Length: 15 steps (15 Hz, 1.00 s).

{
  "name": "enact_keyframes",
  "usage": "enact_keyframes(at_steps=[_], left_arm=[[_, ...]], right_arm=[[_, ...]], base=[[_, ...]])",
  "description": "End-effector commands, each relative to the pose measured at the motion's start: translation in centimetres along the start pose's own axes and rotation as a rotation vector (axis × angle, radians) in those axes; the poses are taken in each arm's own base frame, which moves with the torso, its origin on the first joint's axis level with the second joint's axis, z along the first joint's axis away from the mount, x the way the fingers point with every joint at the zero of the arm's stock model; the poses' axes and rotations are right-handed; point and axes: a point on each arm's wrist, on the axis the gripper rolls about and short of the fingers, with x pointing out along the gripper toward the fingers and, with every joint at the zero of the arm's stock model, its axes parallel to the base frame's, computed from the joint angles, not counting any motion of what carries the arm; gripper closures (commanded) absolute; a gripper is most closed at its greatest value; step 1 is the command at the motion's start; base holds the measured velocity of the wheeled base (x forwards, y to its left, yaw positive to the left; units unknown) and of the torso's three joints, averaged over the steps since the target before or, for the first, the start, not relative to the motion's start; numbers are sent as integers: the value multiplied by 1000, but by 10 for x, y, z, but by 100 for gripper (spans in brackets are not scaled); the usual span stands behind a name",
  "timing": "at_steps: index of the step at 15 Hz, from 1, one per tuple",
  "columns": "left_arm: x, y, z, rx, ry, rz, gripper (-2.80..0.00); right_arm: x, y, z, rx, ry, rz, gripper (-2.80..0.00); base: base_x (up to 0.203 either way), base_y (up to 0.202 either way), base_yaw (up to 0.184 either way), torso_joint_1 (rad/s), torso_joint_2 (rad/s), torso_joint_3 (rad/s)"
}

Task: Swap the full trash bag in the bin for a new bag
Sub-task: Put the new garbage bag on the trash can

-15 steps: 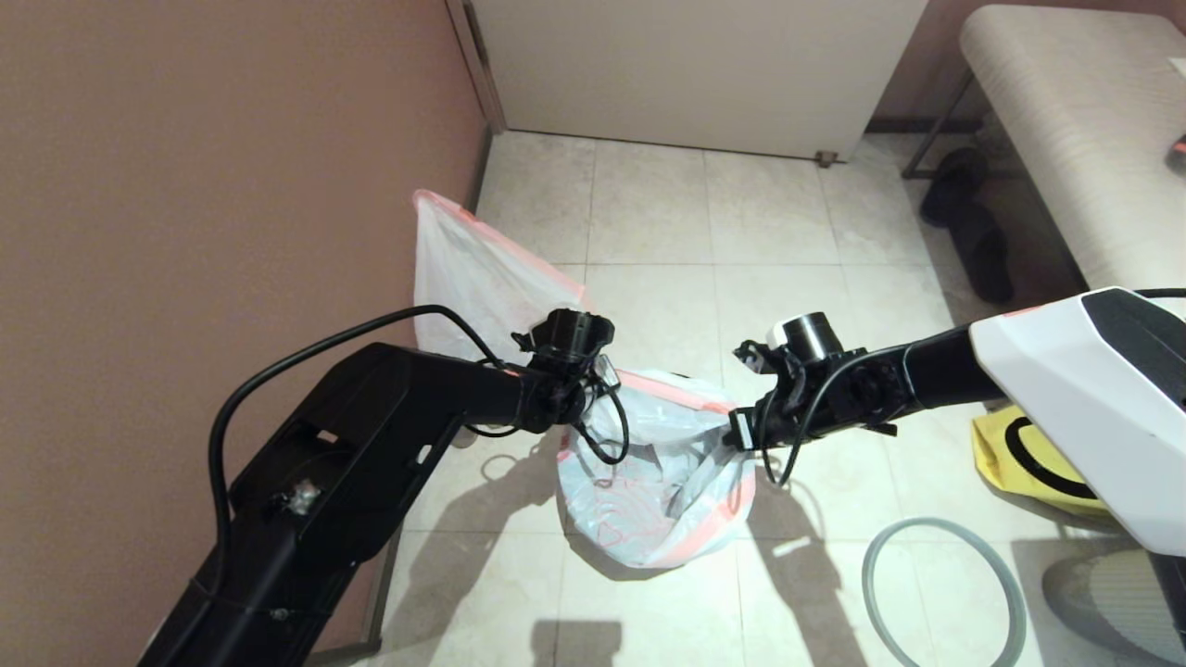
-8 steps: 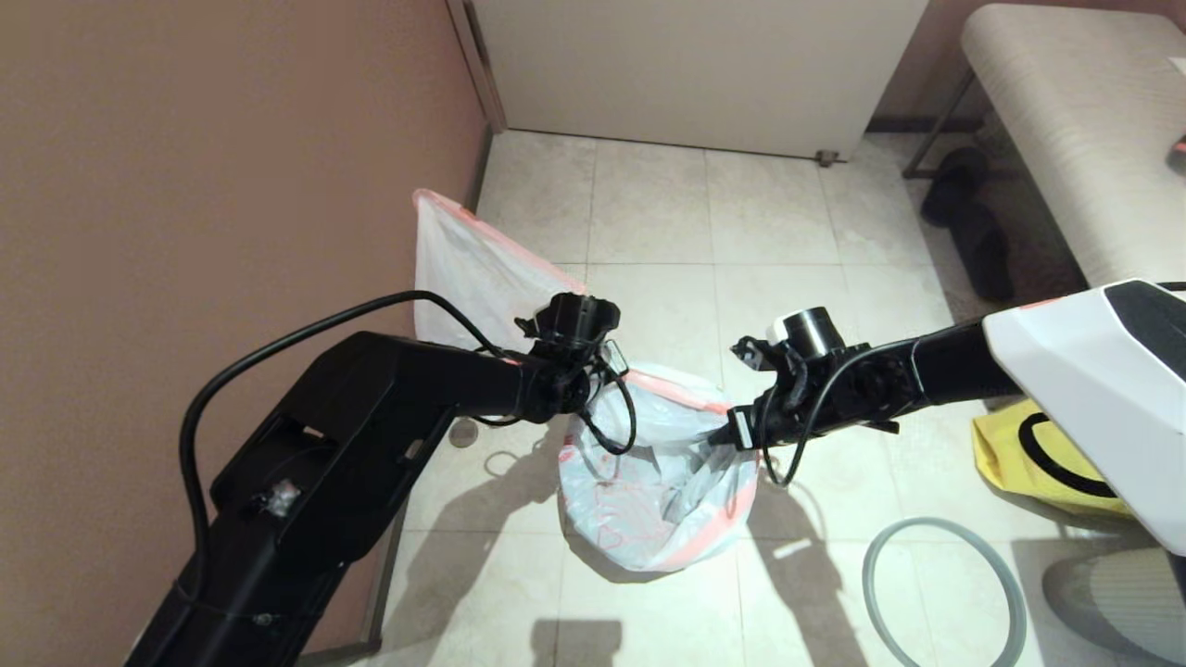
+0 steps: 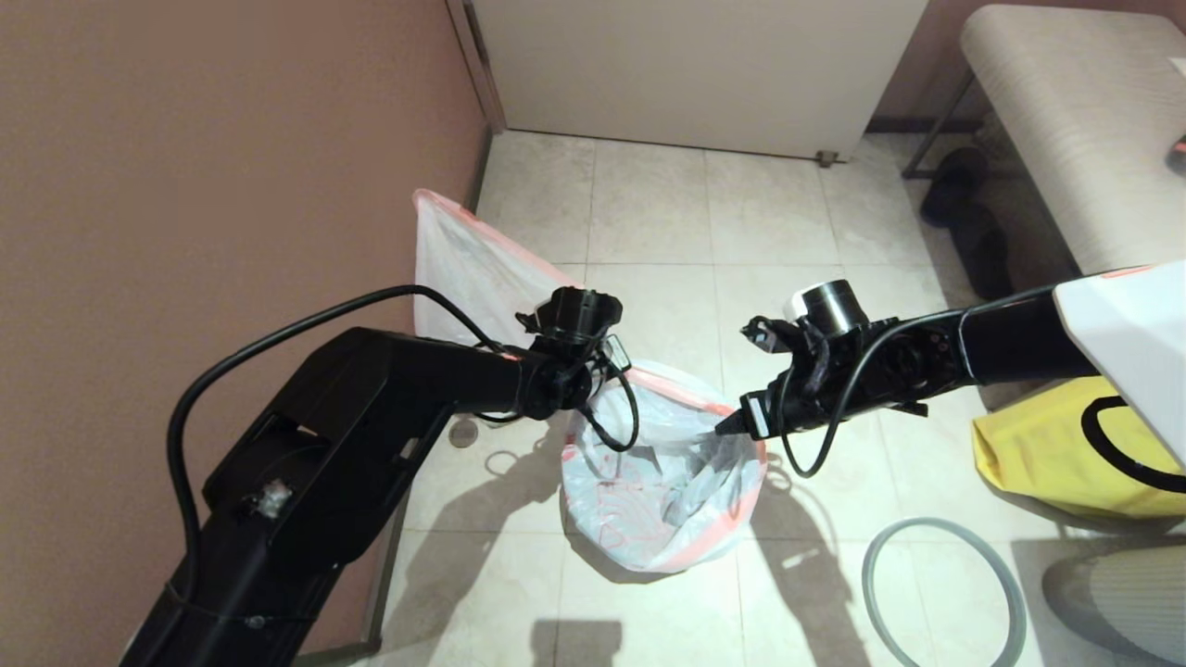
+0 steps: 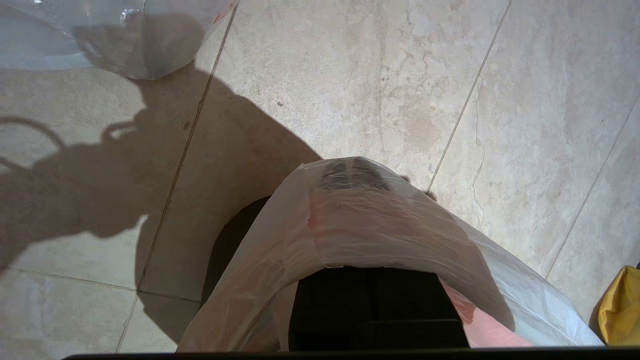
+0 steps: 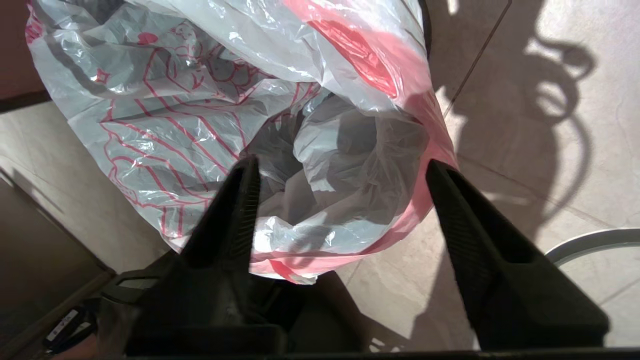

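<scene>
The right gripper point(image 5: 340, 170) has its jaws standing wide apart with nothing between them, poised just above the edge of the new bag point(image 5: 210, 115). The left gripper point(image 4: 352, 175) is closed tight on that bag's pink-edged rim, the film draped right over its jaws.

The new bag point(image 3: 662, 482) sits in the bin point(image 5: 310, 320), its mouth held open, its red cartoon print showing on the wall nearer the left arm. Its inside holds only crumpled folds of its own film. The bin is almost wholly covered; only a dark sliver shows below the bag in the right wrist view. The full trash bag point(image 3: 468, 273) stands against the brown wall behind the left arm, its pink edge running up to a point.

The head view shows the grey ring rim point(image 3: 945, 593) lying on the floor tiles to the right, the yellow bag point(image 3: 1038, 454) beyond it and the padded bench point(image 3: 1066, 120) at the far right. The left wrist view shows a corner of the full trash bag point(image 4: 100, 35) on the tiles.

A second ago the right gripper was pinched on the bag's far rim; it has since let go and lifted a little, and the rim has slackened.
</scene>
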Motion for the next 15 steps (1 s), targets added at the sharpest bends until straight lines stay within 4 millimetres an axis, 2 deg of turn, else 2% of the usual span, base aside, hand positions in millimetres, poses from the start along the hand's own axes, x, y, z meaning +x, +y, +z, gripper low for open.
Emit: enact_keyframes(at_steps=[1, 4, 7, 8, 12, 15], left_arm=[[-2, -2, 1, -5, -3, -2, 0], [-3, -3, 1, -2, 0, -6, 0], [-5, -5, 0, -4, 2, -9, 0], [-4, -4, 1, -4, 2, -7, 0], [-4, -4, 1, -5, 1, -8, 0], [-4, -4, 0, -7, 2, -7, 0]], right_arm=[[2, 3, 0, 1, -6, 8, 0], [10, 14, 4, 27, -106, 42, 0], [29, 29, -2, 36, -203, 89, 0], [37, 31, -5, 37, -208, 94, 0], [40, 34, -10, 30, -190, 93, 0], [51, 33, -15, 33, -179, 73, 0]], base=[[0, 0, 0, 0, 0, 0], [0, 0, 0, 0, 0, 0], [0, 0, 0, 0, 0, 0], [0, 0, 0, 0, 0, 0], [0, 0, 0, 0, 0, 0], [0, 0, 0, 0, 0, 0]])
